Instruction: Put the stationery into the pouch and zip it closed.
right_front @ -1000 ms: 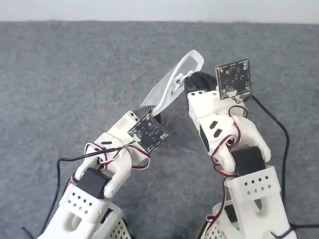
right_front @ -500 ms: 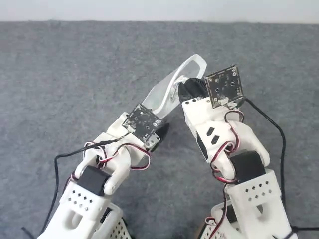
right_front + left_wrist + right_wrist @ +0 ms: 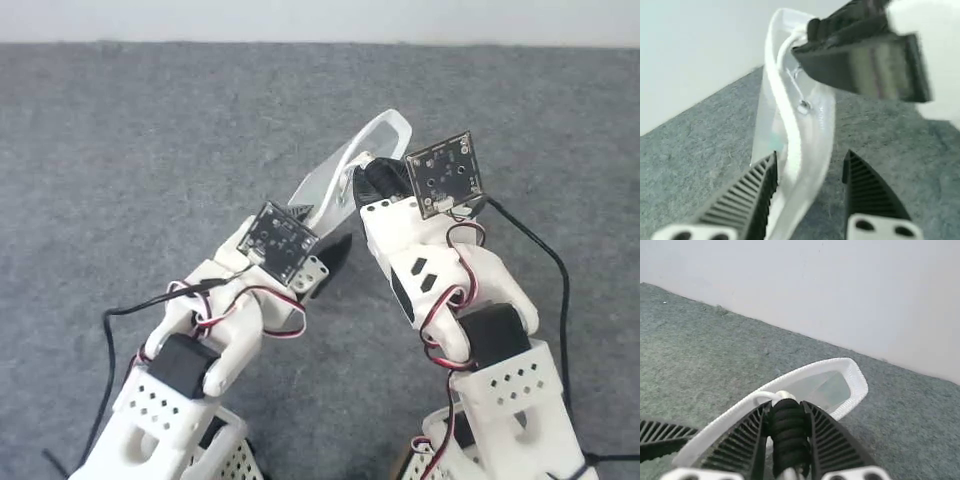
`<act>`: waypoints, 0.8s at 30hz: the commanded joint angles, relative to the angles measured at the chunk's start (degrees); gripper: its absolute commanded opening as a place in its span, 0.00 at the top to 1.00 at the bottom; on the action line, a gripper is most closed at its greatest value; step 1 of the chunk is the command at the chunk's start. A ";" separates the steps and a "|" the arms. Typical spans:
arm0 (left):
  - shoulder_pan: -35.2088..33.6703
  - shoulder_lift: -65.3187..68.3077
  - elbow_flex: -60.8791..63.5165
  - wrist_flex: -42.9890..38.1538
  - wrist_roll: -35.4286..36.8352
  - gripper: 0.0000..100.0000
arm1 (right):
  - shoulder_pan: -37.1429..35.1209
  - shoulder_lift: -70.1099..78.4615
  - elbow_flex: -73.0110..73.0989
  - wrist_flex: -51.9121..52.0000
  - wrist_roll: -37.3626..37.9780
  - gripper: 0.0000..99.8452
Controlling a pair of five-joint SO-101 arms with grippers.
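Pouch (image 3: 325, 185): clear walls, white edging, raised on a slant between the two arms. It sits low by the left arm and high by the right arm. Its lower end is hidden behind the left arm's camera board (image 3: 283, 240), so we cannot tell whether it touches the grey worktop (image 3: 150, 150).

Right hand (image 3: 786, 407): narrow, clamped on the pouch's upper stretch at the white edging. In the right wrist view we see the jaws nearly together with a black ribbed piece (image 3: 788, 435), rounded, sitting between them. We cannot tell what it is. The pouch's rounded upper end juts past the fingertips towards the pale wall (image 3: 300, 20).

Left hand (image 3: 811, 159): wide, gripping nothing. Its jaws stand on either side of the pouch's lower stretch. The pouch lies close against one finger (image 3: 757, 192) and apart from the other.

Zip (image 3: 792, 150): a white line running the length of the pouch and passing between the left hand's jaws. We cannot tell whether it is closed. A small metal zip pull (image 3: 803, 105) hangs just beside the right hand's tip.

Contents: in the left wrist view a faint greenish patch shows through the clear wall near the left hand. We cannot make out what it is.
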 commanded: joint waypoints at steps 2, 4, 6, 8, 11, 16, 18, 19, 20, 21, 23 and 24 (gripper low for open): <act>2.46 -0.79 -2.86 -1.58 0.79 0.83 | -2.24 -1.80 -0.44 0.48 0.88 0.99; 2.20 -0.79 -1.54 -4.22 0.62 0.87 | -3.03 -1.80 0.44 0.31 0.97 0.99; 2.20 -0.79 0.04 -6.59 0.53 0.89 | -3.38 -1.80 0.62 0.13 0.97 0.99; 2.20 -0.79 0.92 -8.35 0.53 0.91 | -3.12 -1.80 0.62 0.13 0.97 0.99; 2.20 -0.79 1.27 -9.14 0.53 0.93 | -3.12 -1.80 0.62 0.13 0.97 0.99; 2.20 -0.79 1.27 -8.97 0.53 0.99 | -3.30 -1.80 0.62 0.04 0.97 0.99; 2.20 -0.79 1.36 -8.53 0.53 0.99 | -3.12 -1.80 0.62 -0.13 0.97 0.99; 2.11 -0.79 1.27 -7.74 0.53 0.99 | -3.03 -1.80 0.44 -0.13 0.97 0.99; 2.11 -0.79 1.10 -6.95 0.44 0.99 | -2.95 -1.80 0.35 -0.22 0.97 0.99; 2.11 -0.79 1.10 -6.33 0.44 0.99 | -2.42 -1.80 0.35 -0.75 0.97 0.99; 2.11 -0.79 1.10 -6.15 0.44 0.99 | -1.19 -1.27 0.35 -2.51 0.97 0.99; 2.11 -0.88 1.10 -6.07 0.44 0.99 | -0.31 -1.19 0.53 -3.38 0.79 0.99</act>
